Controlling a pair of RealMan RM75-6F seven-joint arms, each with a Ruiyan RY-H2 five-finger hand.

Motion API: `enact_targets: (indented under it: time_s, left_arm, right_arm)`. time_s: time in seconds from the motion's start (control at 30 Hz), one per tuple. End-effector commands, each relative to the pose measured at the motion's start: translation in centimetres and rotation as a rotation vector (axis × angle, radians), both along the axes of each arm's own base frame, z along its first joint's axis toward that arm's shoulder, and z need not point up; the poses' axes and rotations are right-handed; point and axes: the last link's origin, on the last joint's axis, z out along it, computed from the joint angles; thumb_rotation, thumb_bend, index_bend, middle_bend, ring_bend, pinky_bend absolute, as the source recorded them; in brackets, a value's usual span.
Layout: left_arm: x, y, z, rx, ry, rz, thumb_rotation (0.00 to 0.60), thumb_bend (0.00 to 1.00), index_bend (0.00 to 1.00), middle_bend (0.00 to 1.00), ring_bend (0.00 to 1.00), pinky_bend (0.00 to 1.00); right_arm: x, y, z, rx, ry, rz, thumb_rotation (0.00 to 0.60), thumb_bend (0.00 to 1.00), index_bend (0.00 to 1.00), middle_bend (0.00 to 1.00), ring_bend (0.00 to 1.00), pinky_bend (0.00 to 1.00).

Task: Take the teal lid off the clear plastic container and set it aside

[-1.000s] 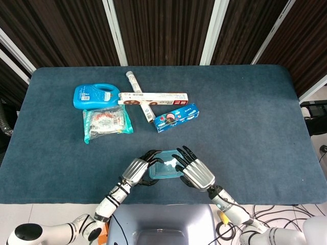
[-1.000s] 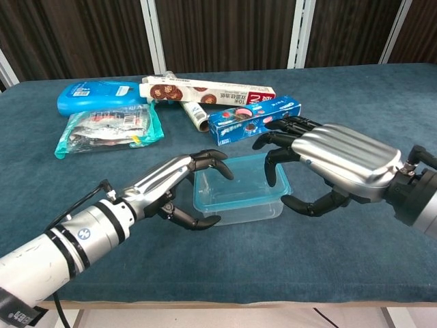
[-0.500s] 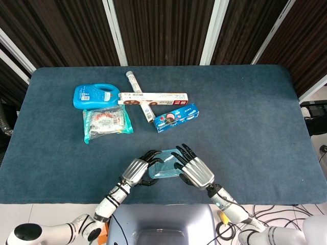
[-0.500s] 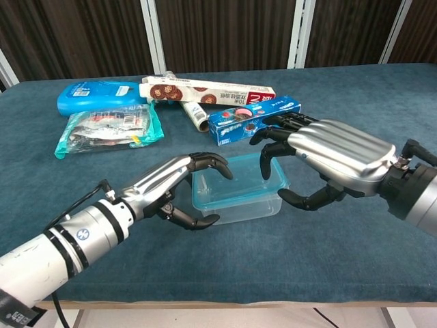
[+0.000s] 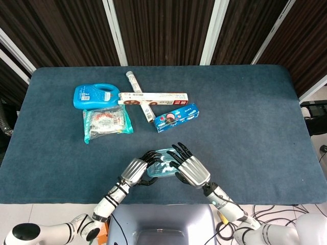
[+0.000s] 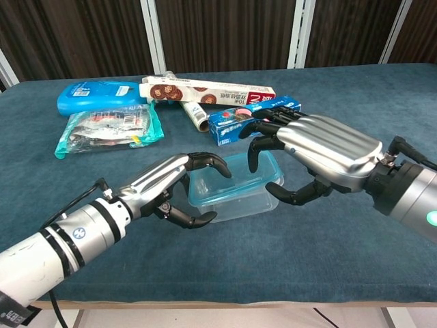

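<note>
The clear plastic container (image 6: 235,203) with its teal lid (image 6: 229,179) lies near the table's front edge, between both hands. My left hand (image 6: 176,186) grips the container's left end, fingers curled over the top rim and thumb against the front wall. My right hand (image 6: 321,156) closes on the right end, with fingers on the lid and the thumb at the front right corner. In the head view the lid (image 5: 161,164) shows between the left hand (image 5: 136,171) and the right hand (image 5: 190,169). The lid is tilted, its right end lifted off the container and its left end still down.
Behind the hands lie a blue cookie box (image 5: 176,117), a long snack box (image 5: 153,98), a foil roll (image 5: 139,92), a blue detergent bottle (image 5: 95,96) and a teal snack bag (image 5: 106,124). The table's front edge (image 6: 225,301) is close below the hands.
My right hand has moved left and closed over the lid's right end. The container has shifted slightly left and turned between the hands. The left hand has barely moved.
</note>
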Motion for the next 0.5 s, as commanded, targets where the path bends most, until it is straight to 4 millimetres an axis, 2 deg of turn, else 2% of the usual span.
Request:
enact_targets:
  time_s: [0.03,0.3,0.5]
  left_arm:
    - [-0.02,-0.06,-0.01,0.002,0.006,-0.006,0.6,0.33,0.55,0.41,0.25,0.35]
    - [-0.14,-0.13,-0.03,0.007,0.019,-0.011,0.6,0.33,0.56,0.41,0.25,0.35]
    - [0.04,-0.1,0.06,0.013,0.014,-0.013,0.6,0.33,0.56,0.42,0.25,0.35]
  right_arm:
    - [0.16,0.04,-0.01,0.002,-0.001,0.004,0.6,0.37,0.43,0.16,0.01,0.0]
    - [0.35,-0.19,0.34,-0.002,-0.003,-0.005,0.6,0.38,0.44,0.16,0.01,0.0]
    - [0.39,-0.49,-0.59,0.015,0.026,-0.022,0.6,0.37,0.45,0.16,0.01,0.0]
